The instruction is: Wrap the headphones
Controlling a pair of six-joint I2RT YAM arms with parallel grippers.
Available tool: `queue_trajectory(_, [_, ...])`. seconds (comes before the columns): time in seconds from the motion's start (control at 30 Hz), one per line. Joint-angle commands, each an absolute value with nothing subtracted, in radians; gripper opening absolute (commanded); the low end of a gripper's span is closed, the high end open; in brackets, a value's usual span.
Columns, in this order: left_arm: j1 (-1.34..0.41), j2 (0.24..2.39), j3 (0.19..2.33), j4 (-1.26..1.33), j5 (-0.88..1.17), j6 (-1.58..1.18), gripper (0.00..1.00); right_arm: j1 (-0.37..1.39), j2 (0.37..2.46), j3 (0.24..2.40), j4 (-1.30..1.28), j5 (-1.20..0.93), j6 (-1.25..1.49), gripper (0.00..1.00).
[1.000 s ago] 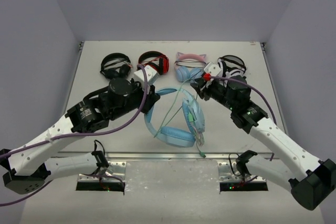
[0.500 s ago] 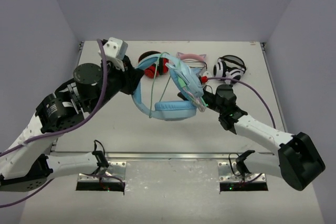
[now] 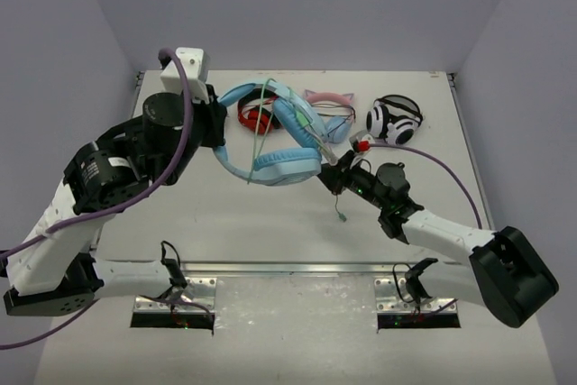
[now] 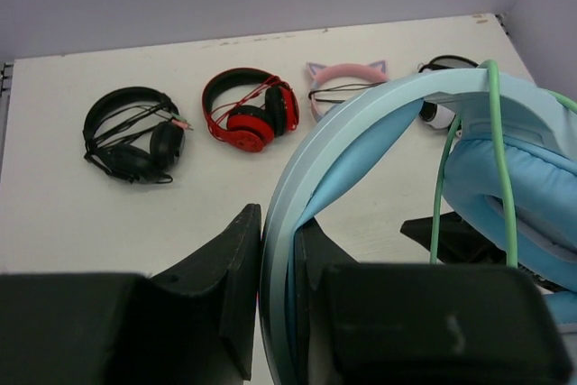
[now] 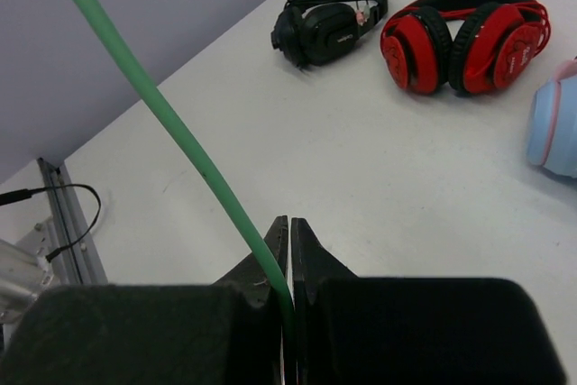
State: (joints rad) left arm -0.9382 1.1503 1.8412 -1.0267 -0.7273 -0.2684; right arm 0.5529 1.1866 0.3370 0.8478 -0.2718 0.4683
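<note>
The light-blue headphones [image 3: 275, 161] hang above the table at centre left, with the pale-green cable [image 3: 302, 123] looped over the band and earcups. My left gripper [image 3: 219, 126] is shut on the blue band [image 4: 311, 178], seen close in the left wrist view with the cable [image 4: 499, 132] crossing an earcup. My right gripper [image 3: 330, 178] is shut on the green cable [image 5: 171, 119], which runs up and left from between the closed fingertips [image 5: 290, 227]. A loose cable end [image 3: 343, 214] hangs below the right gripper.
Other headphones lie along the back of the table: a black pair [image 4: 131, 132], a red pair [image 4: 252, 110], a pink cat-ear pair [image 3: 329, 101] and a white-and-black pair [image 3: 394, 118]. A metal rail [image 3: 288, 268] runs along the near table edge.
My left arm has lifted the headphones up and back to the left. My right gripper has moved down and forward along the cable.
</note>
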Motion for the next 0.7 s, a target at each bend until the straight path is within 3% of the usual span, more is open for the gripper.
queue_trajectory(0.0, [-0.942, 1.068, 1.815, -0.729, -0.798, -0.388, 0.01, 0.551, 1.206, 0.328, 0.857, -0.328, 0.514, 0.01])
queue_trajectory(0.2, [-0.942, 0.996, 1.622, -0.514, -0.905, -0.474, 0.0, 0.73, 1.201, 0.345, 0.923, -0.354, 0.528, 0.03])
queue_trajectory(0.43, [-0.939, 1.092, 1.629, -0.448, -1.181, -0.435, 0.0, 0.92, 1.181, 0.299, 1.035, -0.357, 0.581, 0.04])
queue_trajectory(0.67, [-0.804, 1.252, 1.664, -0.531, -1.092, -0.517, 0.0, 1.104, 1.181, 0.38, 0.922, -0.305, 0.467, 0.01])
